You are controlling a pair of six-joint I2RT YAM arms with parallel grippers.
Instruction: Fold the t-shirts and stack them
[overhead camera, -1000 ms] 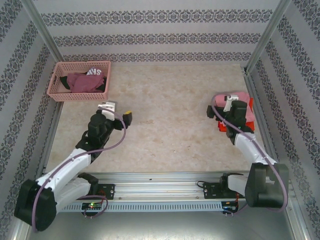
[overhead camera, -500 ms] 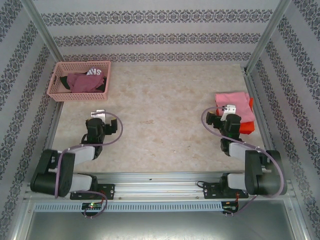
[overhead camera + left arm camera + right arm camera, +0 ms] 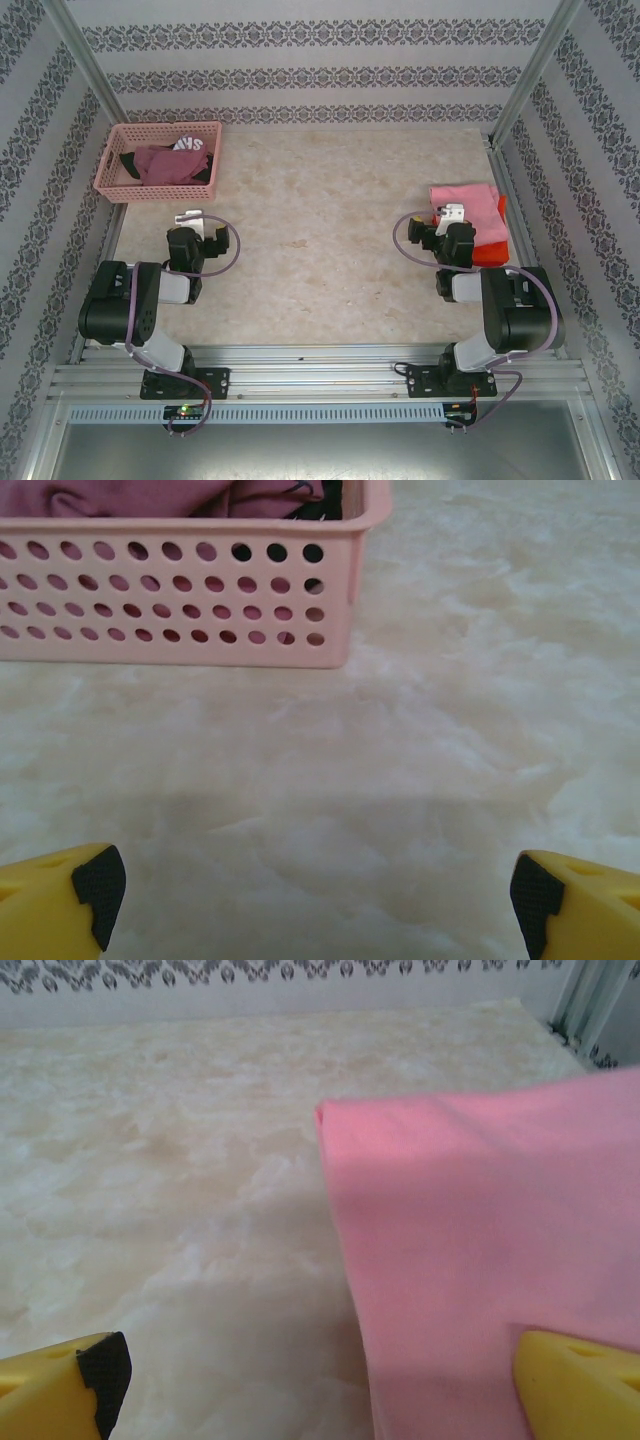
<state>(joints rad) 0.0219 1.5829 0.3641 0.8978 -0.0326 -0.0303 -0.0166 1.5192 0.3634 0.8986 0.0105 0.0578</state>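
Stack: pink t-shirt (image 3: pixel 475 197) lies folded flat on the orange-red t-shirt (image 3: pixel 490 253), at the right edge of the table (image 3: pixel 320 200).
Progress: judged complete (folding and stacking both appear done); nothing plainly left.
Basket: pink basket (image 3: pixel 180 590), far left, holds maroon and dark garments (image 3: pixel 165 162); not part of the job.
Left arm: folded low near its base; left gripper (image 3: pixel 315 890) spread wide, empty, facing the basket.
Right arm: folded likewise; right gripper (image 3: pixel 315 1375) spread wide, holding nothing, low at the pink t-shirt's near edge.
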